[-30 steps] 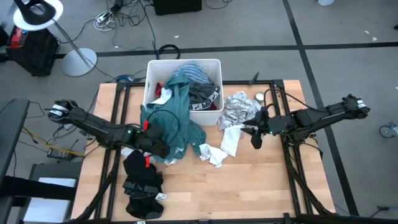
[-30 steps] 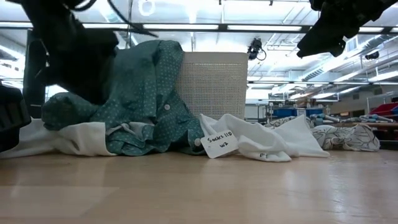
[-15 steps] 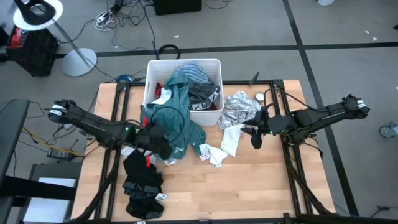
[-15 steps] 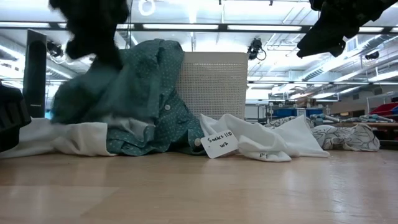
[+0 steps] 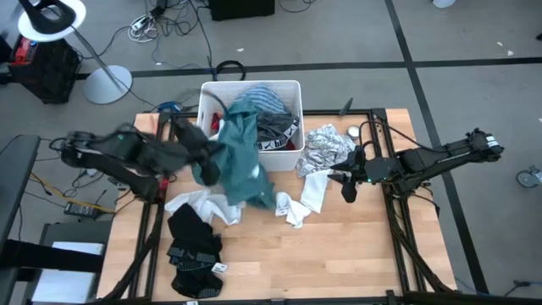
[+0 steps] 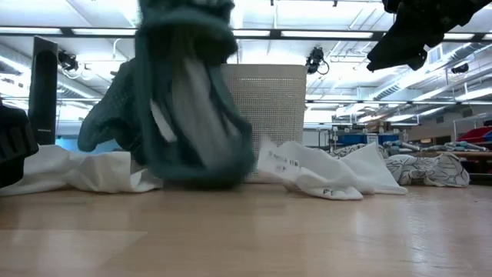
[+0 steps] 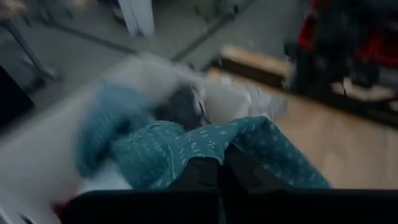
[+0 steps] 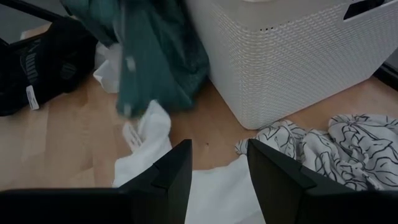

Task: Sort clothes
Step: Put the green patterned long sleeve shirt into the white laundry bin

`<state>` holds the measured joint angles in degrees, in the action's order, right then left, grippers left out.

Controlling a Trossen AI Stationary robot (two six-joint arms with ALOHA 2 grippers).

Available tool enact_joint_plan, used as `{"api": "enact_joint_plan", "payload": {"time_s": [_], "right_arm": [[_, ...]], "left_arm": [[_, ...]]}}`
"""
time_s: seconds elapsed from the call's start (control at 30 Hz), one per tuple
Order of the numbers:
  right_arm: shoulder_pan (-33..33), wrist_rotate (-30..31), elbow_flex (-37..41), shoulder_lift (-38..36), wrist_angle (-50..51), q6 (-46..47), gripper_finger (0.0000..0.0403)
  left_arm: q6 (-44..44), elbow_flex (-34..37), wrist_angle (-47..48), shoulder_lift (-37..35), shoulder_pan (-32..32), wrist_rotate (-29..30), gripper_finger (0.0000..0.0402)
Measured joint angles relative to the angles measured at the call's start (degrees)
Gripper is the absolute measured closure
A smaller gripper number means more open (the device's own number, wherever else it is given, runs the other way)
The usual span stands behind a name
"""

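A teal dotted garment is raised between the white tub and the table, with my left gripper shut on it, well above the table's left half. The garment's far end lies over the tub's rim among striped and dark clothes. White clothes lie flat on the table under it. Black clothes lie near the front left, and a white-grey patterned piece lies right of the tub. My right gripper hovers open over white cloth. My left gripper pinches a bunched fold of the teal garment between its two shut fingers, coming roughly level from the table's left. The cloth drapes down below the hold. Its far end rests on the tub; whether its lower hem clears the table I cannot tell.
The tub stands at the table's far middle. A small round thing sits near the far right. Bare wood spreads over the front right. Dark frame rails run along both sides. A paper tag lies on the white cloth.
My left gripper has risen quickly from the table toward the far left, tipping up and rolling, with the teal garment in its hold. The garment's near part has lifted off the table and uncovered white cloth, while its far end has stayed on the tub.
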<state>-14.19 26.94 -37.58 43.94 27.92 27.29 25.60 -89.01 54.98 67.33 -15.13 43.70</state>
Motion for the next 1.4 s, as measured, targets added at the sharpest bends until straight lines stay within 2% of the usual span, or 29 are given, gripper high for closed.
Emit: {"api": "enact_joint_plan", "payload": {"time_s": [0.2, 0.43, 0.7, 0.87, 0.97, 1.1, 1.27, 1.4], "right_arm": [[0.02, 0.00, 0.00, 0.01, -0.06, 0.00, 0.0247], [0.00, 0.00, 0.00, 0.02, -0.06, -0.39, 0.0247], [0.02, 0.00, 0.00, 0.02, -0.02, -0.45, 0.0247], [0.02, 0.00, 0.00, 0.02, 0.00, -0.55, 0.0247], [0.00, 0.00, 0.00, 0.02, 0.02, -0.91, 0.0247], [0.01, 0.00, 0.00, 0.04, 0.05, -1.21, 0.0247], [0.00, 0.00, 0.00, 0.04, 0.09, -1.53, 0.0247], [0.01, 0.00, 0.00, 0.04, 0.08, -1.59, 0.0247]], "left_arm": [[-12.48, -9.99, -3.42, 0.00, 5.98, 2.63, 0.0401], [-25.56, -15.22, -15.47, 0.07, 13.83, 2.94, 0.0401], [-42.63, -15.51, -39.22, 1.50, 20.77, 2.87, 0.0401], [-52.37, -15.54, -57.48, 4.38, 25.95, 2.66, 0.0401], [-54.05, -15.54, -67.64, 6.52, 29.37, -0.30, 0.0401], [-53.89, -15.52, -75.29, 9.16, 33.78, -7.09, 0.0401], [-53.56, -15.49, -80.51, 12.33, 37.50, -13.36, 0.0401], [-53.28, -15.49, -68.20, 12.49, 38.42, -13.35, 0.0401]]}}
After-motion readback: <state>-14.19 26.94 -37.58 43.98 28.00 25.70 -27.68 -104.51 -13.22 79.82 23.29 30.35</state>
